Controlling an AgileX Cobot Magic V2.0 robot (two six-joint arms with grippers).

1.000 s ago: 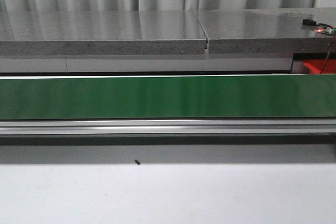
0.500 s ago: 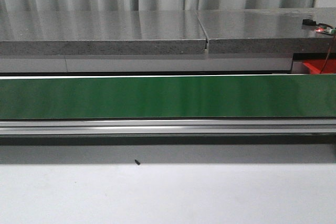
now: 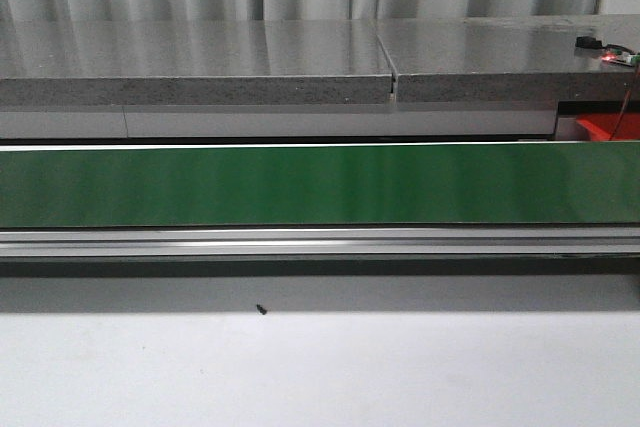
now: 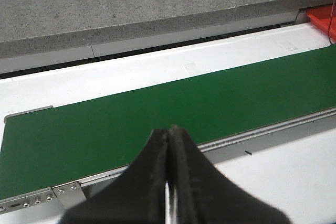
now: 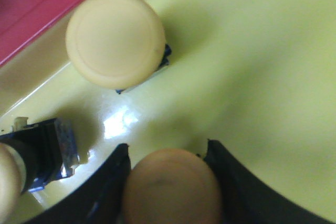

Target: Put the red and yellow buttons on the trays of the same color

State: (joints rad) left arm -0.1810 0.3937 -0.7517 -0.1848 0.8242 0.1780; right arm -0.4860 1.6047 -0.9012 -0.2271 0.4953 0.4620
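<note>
Hovering low over the glossy yellow tray (image 5: pixel 273 51), right claw (image 5: pixel 170 182) gripped a round yellow button (image 5: pixel 170 190) between black fingers. Second domed button (image 5: pixel 115 39) sat upright nearby (smooth cap). Left claw (image 4: pixel 169 182) pressed closed above matte green belt (image 4: pixel 157 114).

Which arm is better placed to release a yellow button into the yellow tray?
Right. The right gripper holds a yellow round button over the glossy yellow tray. The left gripper is shut over the green conveyor belt.

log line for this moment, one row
left gripper: shut, empty, over green belt | right gripper: yellow button between its fingers, over yellow tray | belt: bare
</note>
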